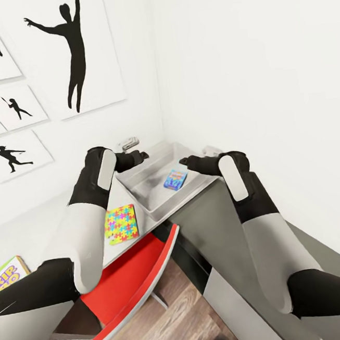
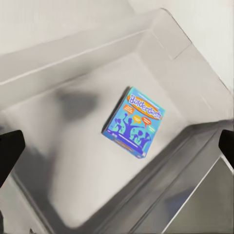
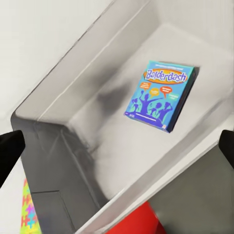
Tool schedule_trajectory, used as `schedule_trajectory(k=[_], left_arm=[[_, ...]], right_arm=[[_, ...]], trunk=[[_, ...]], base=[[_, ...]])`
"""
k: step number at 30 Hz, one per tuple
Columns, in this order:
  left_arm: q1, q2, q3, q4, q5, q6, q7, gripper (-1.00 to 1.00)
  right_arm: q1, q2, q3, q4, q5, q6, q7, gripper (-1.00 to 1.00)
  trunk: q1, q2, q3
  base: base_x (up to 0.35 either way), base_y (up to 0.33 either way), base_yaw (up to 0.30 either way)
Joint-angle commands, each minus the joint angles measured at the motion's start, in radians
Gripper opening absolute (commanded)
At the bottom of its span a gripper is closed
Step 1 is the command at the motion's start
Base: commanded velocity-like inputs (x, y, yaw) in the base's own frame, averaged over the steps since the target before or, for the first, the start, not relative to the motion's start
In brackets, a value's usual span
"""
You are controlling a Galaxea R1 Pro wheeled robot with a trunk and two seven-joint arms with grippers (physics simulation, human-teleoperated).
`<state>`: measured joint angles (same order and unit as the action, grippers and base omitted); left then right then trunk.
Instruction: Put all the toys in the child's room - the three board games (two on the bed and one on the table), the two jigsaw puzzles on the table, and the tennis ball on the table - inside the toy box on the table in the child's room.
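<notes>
A red chair sits nearest, tucked under the bench. On the bench lie a SKIP-BO game box and a jigsaw puzzle. Beyond, a blue Balderdash box lies flat inside the toy box. Left jaws and right jaws hover over it, spread wide and empty
</notes>
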<state>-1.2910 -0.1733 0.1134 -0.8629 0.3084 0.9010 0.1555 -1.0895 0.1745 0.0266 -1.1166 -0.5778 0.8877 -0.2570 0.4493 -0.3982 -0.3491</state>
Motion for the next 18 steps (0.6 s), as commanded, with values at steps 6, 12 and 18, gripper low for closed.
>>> schedule_trajectory(k=[6,12,18], left_arm=[[0.003,0.054,0.019,-0.054,0.012,0.075,-0.05,1.0],[0.004,0.129,0.063,-0.091,0.017,0.127,-0.132,1.0],[0.013,0.198,0.085,-0.114,0.024,0.144,-0.218,1.0]], right_arm=[[0.013,0.0,0.0,-0.112,-0.063,0.061,-0.009,1.0],[0.026,0.0,0.0,-0.235,-0.12,0.12,-0.008,1.0],[0.079,0.0,0.0,-0.32,-0.162,0.154,-0.006,1.0]], trunk=[[0.001,-0.002,0.008],[0.001,-0.002,0.017],[0.001,-0.002,0.027]], base=[[0.0,0.0,-0.073],[0.0,0.0,-0.074],[0.0,0.0,-0.074]])
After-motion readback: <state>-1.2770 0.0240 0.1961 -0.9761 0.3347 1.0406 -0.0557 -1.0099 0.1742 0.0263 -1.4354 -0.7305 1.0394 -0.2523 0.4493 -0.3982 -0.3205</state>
